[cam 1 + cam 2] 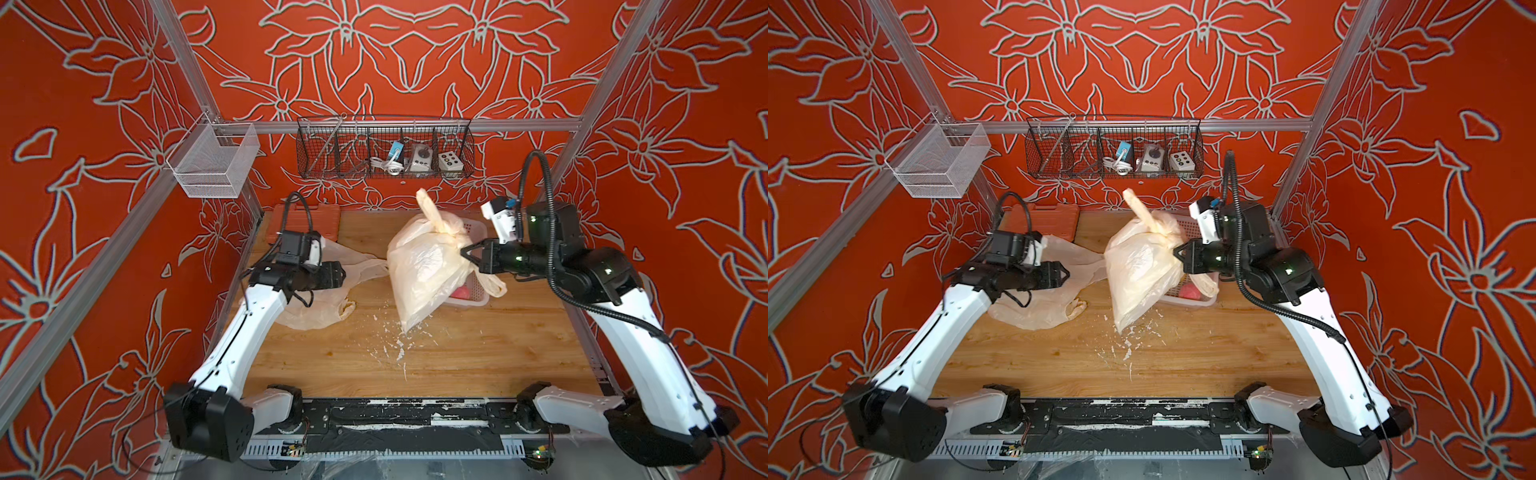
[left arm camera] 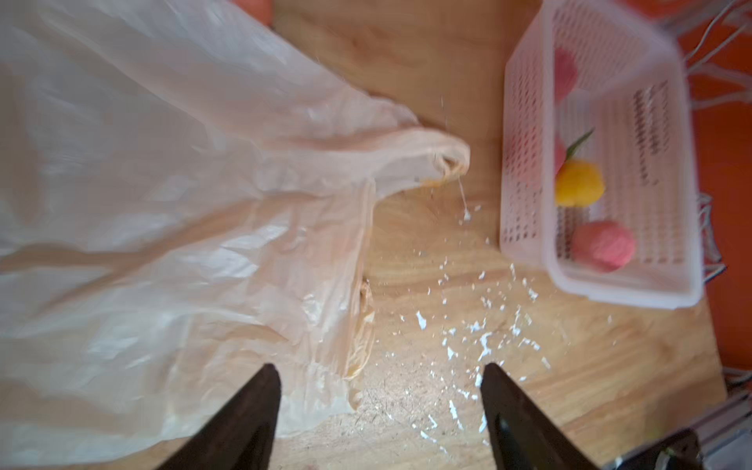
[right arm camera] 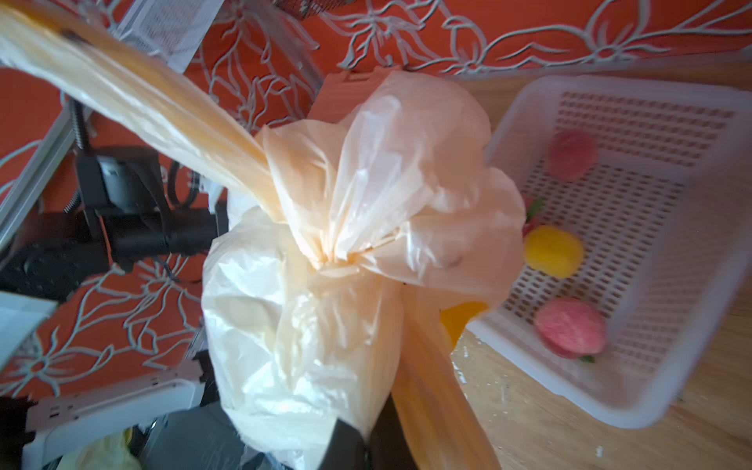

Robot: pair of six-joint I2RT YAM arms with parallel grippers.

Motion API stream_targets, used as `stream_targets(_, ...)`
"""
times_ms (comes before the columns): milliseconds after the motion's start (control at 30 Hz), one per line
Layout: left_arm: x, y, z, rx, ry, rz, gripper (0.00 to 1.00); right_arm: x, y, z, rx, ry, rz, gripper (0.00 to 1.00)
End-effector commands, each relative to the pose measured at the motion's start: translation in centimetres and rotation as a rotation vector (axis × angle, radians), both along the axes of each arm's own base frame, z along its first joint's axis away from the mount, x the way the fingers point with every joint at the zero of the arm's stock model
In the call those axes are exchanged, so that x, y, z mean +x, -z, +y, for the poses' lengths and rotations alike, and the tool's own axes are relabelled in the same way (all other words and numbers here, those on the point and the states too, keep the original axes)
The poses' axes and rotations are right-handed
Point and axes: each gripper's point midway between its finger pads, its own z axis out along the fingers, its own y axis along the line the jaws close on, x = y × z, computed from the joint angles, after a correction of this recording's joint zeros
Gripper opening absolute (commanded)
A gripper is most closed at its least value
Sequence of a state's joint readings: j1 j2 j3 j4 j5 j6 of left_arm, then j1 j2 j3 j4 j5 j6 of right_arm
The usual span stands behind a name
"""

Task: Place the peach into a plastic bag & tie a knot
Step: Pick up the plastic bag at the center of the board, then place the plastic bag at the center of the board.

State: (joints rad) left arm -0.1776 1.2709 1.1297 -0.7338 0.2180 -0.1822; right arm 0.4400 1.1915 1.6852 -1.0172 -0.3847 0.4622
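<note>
Between the right gripper (image 1: pixel 464 251) jaws hangs the plastic bag (image 1: pixel 419 266).

No text, brand or number can be read anywhere. Dark printed lines on the floor of the white perforated plastic basket (image 2: pixel 525 175), seen in the left wrist view, are too blurred to make out.

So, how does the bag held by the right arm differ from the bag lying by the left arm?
The held bag hangs from the shut right end effector; the flat bag lies on the table, ungripped. The held bag is puffed, with its neck gathered into a knot; the flat bag is spread out, handles loose. Both are thin, pale, translucent plastic.
</note>
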Motion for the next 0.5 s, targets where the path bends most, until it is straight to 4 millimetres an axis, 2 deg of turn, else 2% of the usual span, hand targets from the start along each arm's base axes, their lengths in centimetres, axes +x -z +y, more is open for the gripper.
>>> stream_targets(0,3.0,-0.9,-2.6,0.097,0.158,-0.149,0.80,0.7,1.5,-5.4,-0.138,0.179,0.058,0.00)
stream_targets(100,5.7,-0.2,-4.3,0.152,0.246,-0.177,0.81,2.1,1.7,-10.2,-0.235,0.366,0.036,0.00)
stream_targets(200,8.1,0.9,-6.4,0.160,0.349,-0.196,0.83,3.6,3.3,-14.2,-0.349,0.525,0.048,0.00)
stream_targets(300,10.5,2.2,-7.7,0.186,0.437,-0.187,0.84,4.9,6.4,-16.3,-0.367,0.606,0.104,0.00)
stream_targets(400,12.4,4.0,-9.5,0.174,0.553,-0.165,0.84,6.1,10.2,-16.7,-0.335,0.627,0.171,0.00)
stream_targets(467,12.7,5.7,-10.7,0.152,0.642,-0.126,0.84,6.3,12.6,-16.9,-0.340,0.628,0.223,0.00)
